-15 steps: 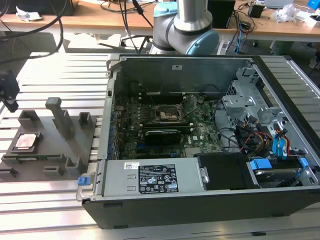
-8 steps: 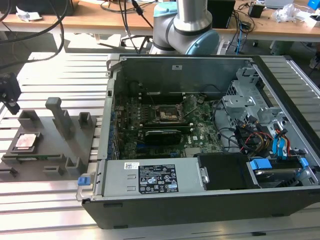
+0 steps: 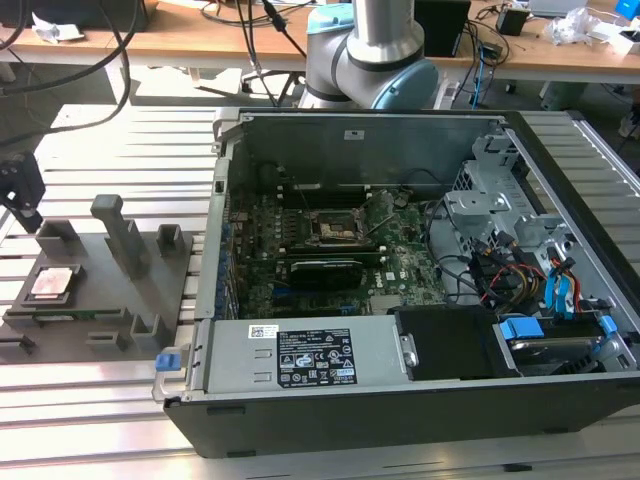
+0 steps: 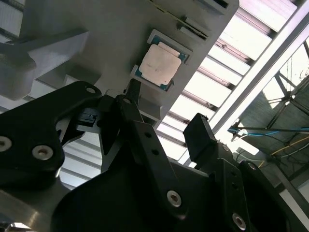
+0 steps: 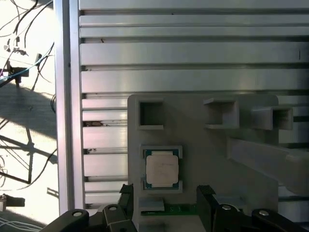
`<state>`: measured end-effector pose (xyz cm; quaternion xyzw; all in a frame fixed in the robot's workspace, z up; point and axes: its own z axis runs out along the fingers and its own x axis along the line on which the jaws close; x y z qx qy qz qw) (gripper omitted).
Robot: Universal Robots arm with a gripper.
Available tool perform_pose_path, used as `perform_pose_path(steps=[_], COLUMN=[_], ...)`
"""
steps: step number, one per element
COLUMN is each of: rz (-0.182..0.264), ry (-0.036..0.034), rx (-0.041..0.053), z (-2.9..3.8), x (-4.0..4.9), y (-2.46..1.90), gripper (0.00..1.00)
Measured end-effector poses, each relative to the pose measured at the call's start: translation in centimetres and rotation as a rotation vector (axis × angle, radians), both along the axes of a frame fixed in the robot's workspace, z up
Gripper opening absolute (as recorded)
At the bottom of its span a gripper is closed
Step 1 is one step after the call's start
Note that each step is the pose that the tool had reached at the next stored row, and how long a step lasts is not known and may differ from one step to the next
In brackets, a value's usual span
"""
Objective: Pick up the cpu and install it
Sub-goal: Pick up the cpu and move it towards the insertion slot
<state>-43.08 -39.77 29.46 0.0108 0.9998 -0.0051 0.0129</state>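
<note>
Half-open, the end effector (image 5: 165, 194) hangs near the cpu (image 5: 161, 169) without touching it; the cpu lies flat in a recess of the grey fixture tray (image 5: 217, 159) (likely to keep it square) on the bench (image 5: 193, 53).

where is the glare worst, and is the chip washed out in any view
First wrist view: floor blown out white, hard cable shadows, chip evenly lit. Second wrist view: bright slats behind the dark tool, chip pale, not washed out. Exterior view: even light.
</note>
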Motion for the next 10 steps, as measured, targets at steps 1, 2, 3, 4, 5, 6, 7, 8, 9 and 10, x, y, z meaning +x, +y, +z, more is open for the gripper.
perform_pose_path(steps=[1, 2, 3, 4, 5, 6, 7, 8, 9, 10], rz=[0.0, 0.0, 0.0, 0.0, 0.0, 0.0, 0.0, 0.0, 0.0, 0.0], ry=[-0.0001, 0.0, 0.0, 0.0001, 0.0, 0.0, 0.0, 0.0, -0.0001, 0.0], rx=[0.0, 0.0, 0.0001, 0.0, 0.0, 0.0001, 0.0, 0.0, 0.0, 0.0], z=[-0.08, -0.14, -0.25, -0.3, -0.38, -0.44, -0.5, -0.6, -0.67, -0.76], x=[0.0, 0.0, 0.0, 0.0, 0.0, 0.0, 0.0, 0.0, 0.0, 0.0], y=[0.0, 0.0, 0.0, 0.0, 0.0, 0.0, 0.0, 0.0, 0.0, 0.0], gripper=[0.63, 0.63, 0.63, 0.63, 0.63, 0.63, 0.63, 0.63, 0.63, 0.63])
